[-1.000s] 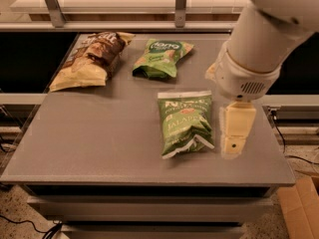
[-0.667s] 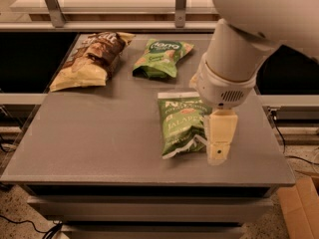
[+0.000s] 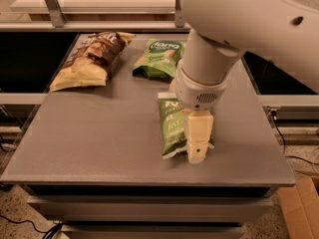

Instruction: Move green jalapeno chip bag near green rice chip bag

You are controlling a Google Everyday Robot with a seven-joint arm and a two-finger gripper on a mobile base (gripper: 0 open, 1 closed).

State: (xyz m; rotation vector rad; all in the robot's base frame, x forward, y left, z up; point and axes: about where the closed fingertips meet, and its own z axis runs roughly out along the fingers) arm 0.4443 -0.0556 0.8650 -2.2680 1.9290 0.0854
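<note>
Claw (image 3: 197, 154) slid over green jalapeno chip bag (image 3: 172, 127) (right side)

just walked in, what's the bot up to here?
The robot's arm reaches down over the table, and its gripper is at the right side of the green jalapeno chip bag, which lies flat near the front. The green rice chip bag lies farther back, the two bags apart. A brown-and-cream bag sits at the back left, untouched.
</note>
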